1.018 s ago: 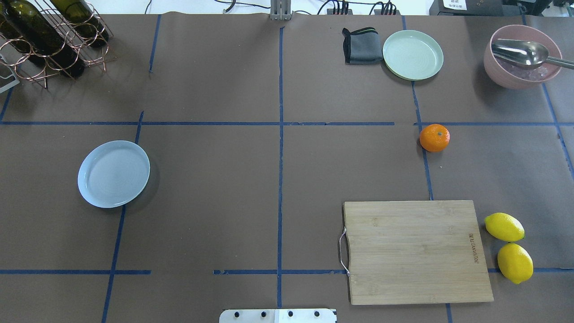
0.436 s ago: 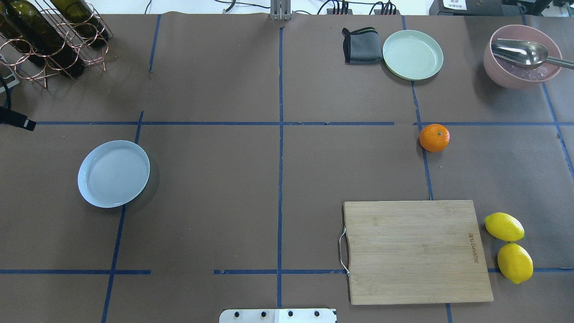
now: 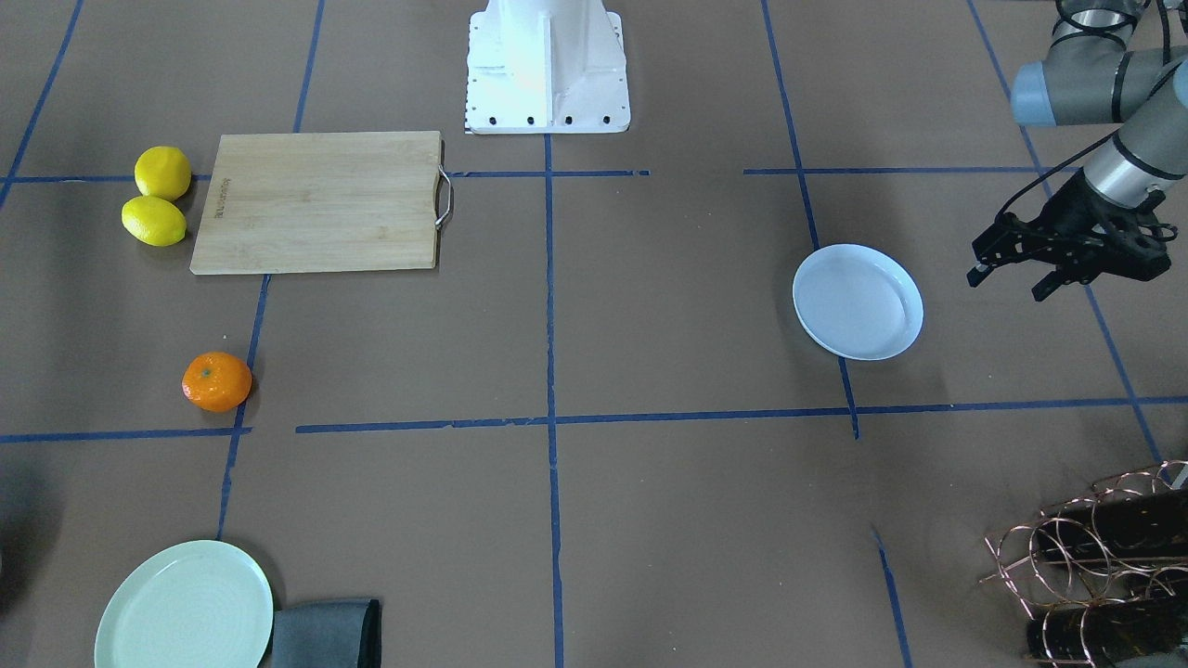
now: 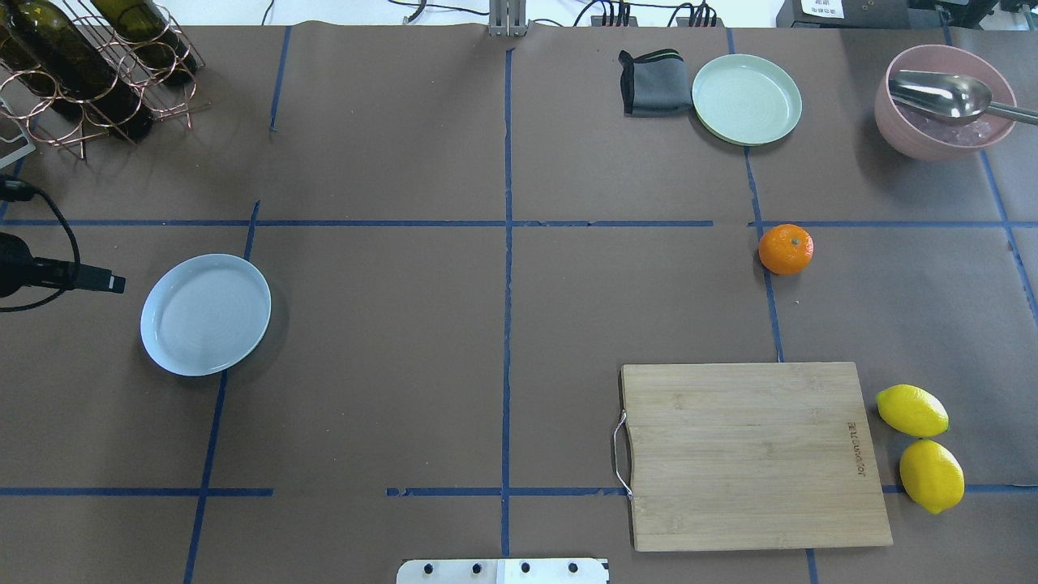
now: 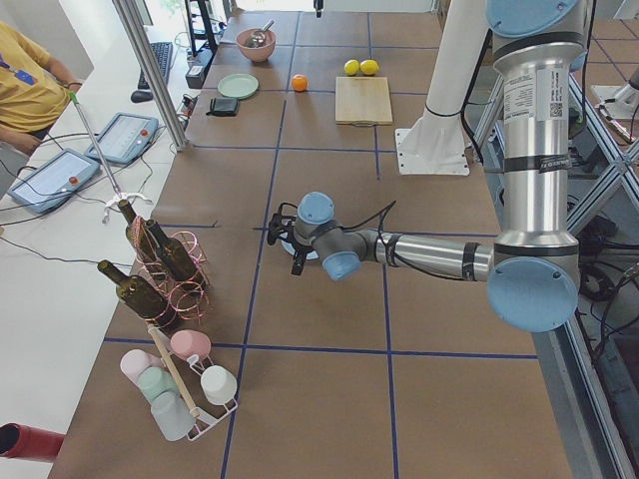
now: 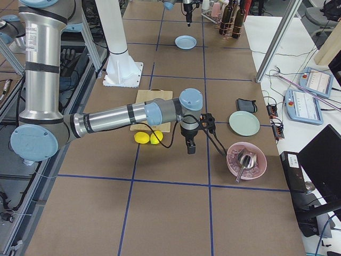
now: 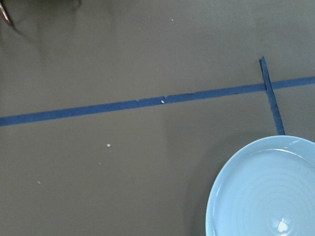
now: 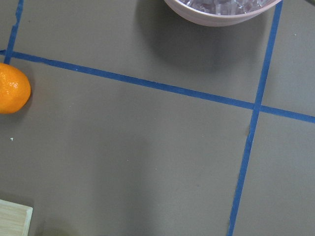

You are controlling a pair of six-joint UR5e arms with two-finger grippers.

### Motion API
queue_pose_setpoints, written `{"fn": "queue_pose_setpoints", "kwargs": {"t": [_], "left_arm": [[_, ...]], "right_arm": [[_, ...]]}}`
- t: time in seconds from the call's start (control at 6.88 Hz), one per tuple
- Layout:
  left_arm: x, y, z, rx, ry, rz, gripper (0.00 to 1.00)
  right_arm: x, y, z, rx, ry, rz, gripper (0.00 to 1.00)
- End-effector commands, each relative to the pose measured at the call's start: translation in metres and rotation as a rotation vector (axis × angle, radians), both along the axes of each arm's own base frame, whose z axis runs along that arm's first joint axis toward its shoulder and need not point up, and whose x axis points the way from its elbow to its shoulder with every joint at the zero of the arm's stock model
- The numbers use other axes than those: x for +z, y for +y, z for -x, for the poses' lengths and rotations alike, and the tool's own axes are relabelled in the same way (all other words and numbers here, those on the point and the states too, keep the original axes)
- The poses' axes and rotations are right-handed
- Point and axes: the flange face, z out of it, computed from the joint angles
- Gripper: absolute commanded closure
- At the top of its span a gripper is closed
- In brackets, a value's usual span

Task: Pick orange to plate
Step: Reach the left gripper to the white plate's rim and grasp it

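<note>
The orange point(image 4: 785, 248) lies on the brown table on my right side, also seen in the front view point(image 3: 216, 381) and at the left edge of the right wrist view point(image 8: 12, 88). The pale bluish-white plate point(image 4: 205, 314) sits empty on the left side point(image 3: 858, 301); part of it fills the lower right of the left wrist view point(image 7: 266, 191). My left gripper point(image 3: 1005, 286) hovers just outside the plate's left rim point(image 4: 113, 284), open and holding nothing. My right gripper point(image 6: 190, 146) shows only in the exterior right view, pointing down; it is open and empty.
A wooden cutting board point(image 4: 754, 454) lies at the near right with two lemons point(image 4: 912, 410) beside it. A mint-green plate point(image 4: 746, 99), grey cloth point(image 4: 653, 83) and pink bowl with a metal scoop point(image 4: 941, 101) stand at the back right. A wire bottle rack point(image 4: 89, 65) fills the back left corner.
My left gripper has come in from the left edge and moved toward the plate. The orange and plate have not moved.
</note>
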Motion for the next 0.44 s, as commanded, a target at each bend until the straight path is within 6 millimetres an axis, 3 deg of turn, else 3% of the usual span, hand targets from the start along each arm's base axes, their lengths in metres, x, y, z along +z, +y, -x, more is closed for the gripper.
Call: {"fn": "queue_pose_setpoints", "kwargs": {"t": [0.0, 0.29], "left_arm": [[0.008, 0.018, -0.035, -0.030, 0.008, 0.070, 0.19], [0.016, 0.023, -0.046, -0.068, 0.003, 0.130, 0.38]], "right_arm": [[0.001, 0.000, 0.000, 0.000, 0.001, 0.003, 0.00], [0.002, 0.000, 0.000, -0.004, 0.000, 0.001, 0.00]]}}
